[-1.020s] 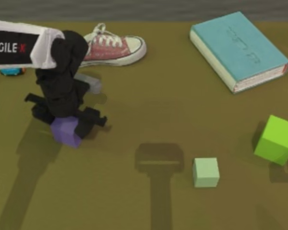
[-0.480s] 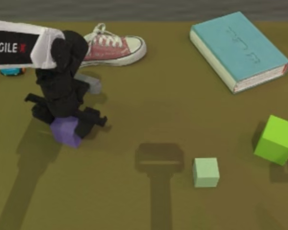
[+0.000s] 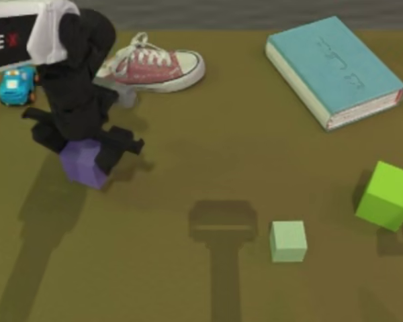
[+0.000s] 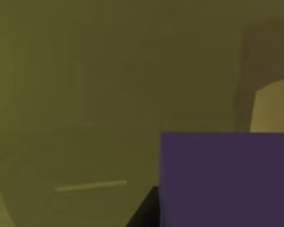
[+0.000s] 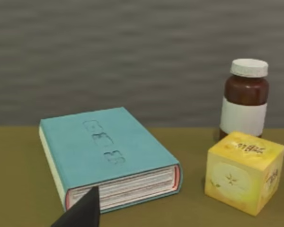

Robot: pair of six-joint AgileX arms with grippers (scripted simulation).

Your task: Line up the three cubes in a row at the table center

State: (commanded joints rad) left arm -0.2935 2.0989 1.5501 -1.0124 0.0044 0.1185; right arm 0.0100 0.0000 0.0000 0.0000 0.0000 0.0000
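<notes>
Gripping the purple cube (image 3: pixel 82 163), the left end effector (image 3: pixel 87 151) has its black fingers closed against the cube's opposite sides, to the left of and below the red sneaker (image 3: pixel 154 66) in the top view; whether the cube rests on the olive bench (image 3: pixel 208 154) or is raised off it cannot be told. In the left wrist view the purple cube (image 4: pixel 227 179) fills the near corner against bare bench surface. A small blue toy car (image 3: pixel 17 86) sits left of the sneaker, beside the arm. The pale mint cube (image 3: pixel 288 241) lies well to the right of the sneaker and nearer the camera-side edge, apart from the lime-green cube (image 3: pixel 388 195), which sits farther right still, below the teal book (image 3: pixel 332 68). The right arm is not seen from above; its wrist view shows the teal book (image 5: pixel 109 158), a yellow carton (image 5: pixel 244 171) and a brown bottle (image 5: pixel 244 97), with only one dark fingertip of the right end effector visible, so its opening cannot be told.
</notes>
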